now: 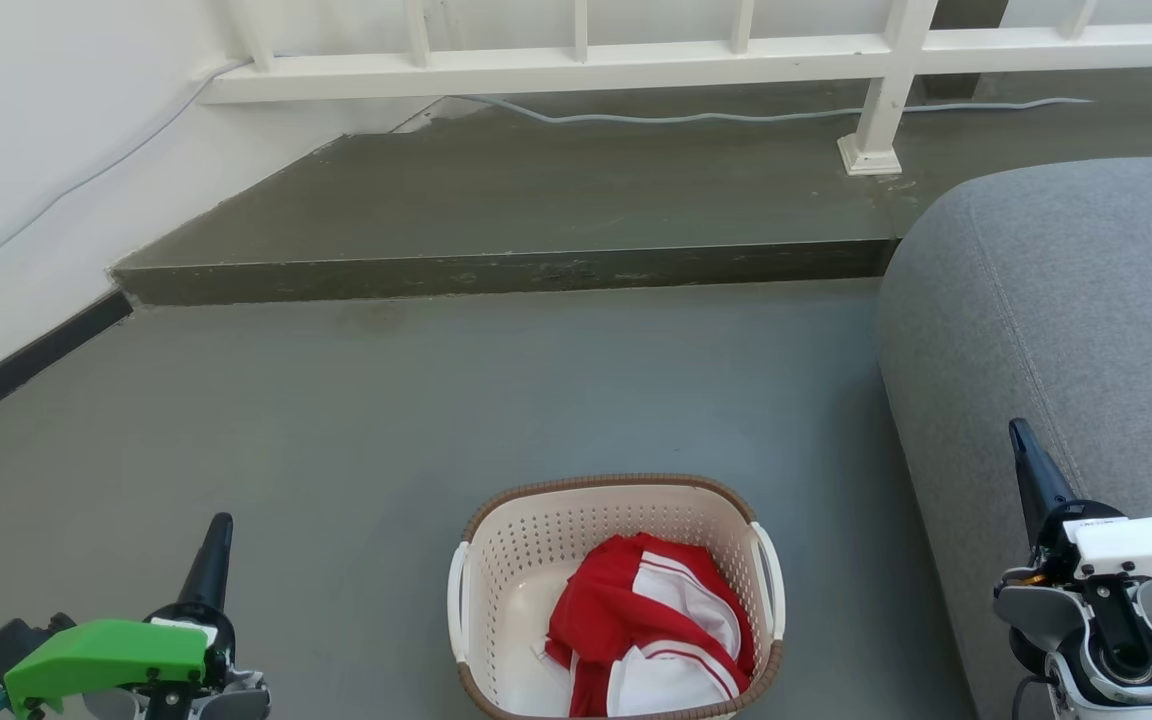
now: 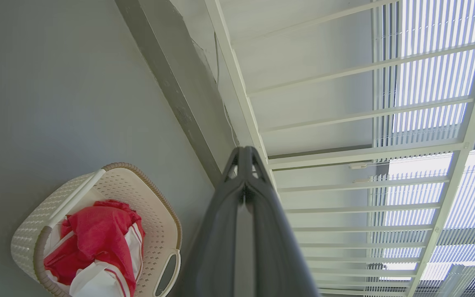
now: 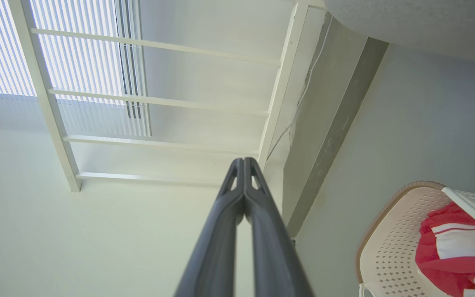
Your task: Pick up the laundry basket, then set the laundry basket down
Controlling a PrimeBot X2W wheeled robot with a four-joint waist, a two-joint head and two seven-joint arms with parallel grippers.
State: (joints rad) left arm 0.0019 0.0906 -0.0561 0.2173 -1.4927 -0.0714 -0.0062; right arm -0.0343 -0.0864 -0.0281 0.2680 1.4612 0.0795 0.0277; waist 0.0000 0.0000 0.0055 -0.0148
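I'm hovering my left pincer (image 1: 217, 545) low at the left, fingers pressed together on nothing, well apart from the basket. The laundry basket (image 1: 536, 540) is sitting upright on the grey floor (image 1: 386, 400) between my two pincers, with a red-and-white garment (image 1: 651, 620) bunched inside. I'm hovering my right pincer (image 1: 1026, 455) by the grey sofa (image 1: 1066, 300), also closed and empty. This is fitting both pre-lift and post-set-down, and I can't tell which. I'm judging it light: stiff-ish perforated plastic, walls likely flexing, smooth so slippery. Any grab is looking best at the white side handles (image 1: 457, 600), one per side, lifting level to avoid tipping.
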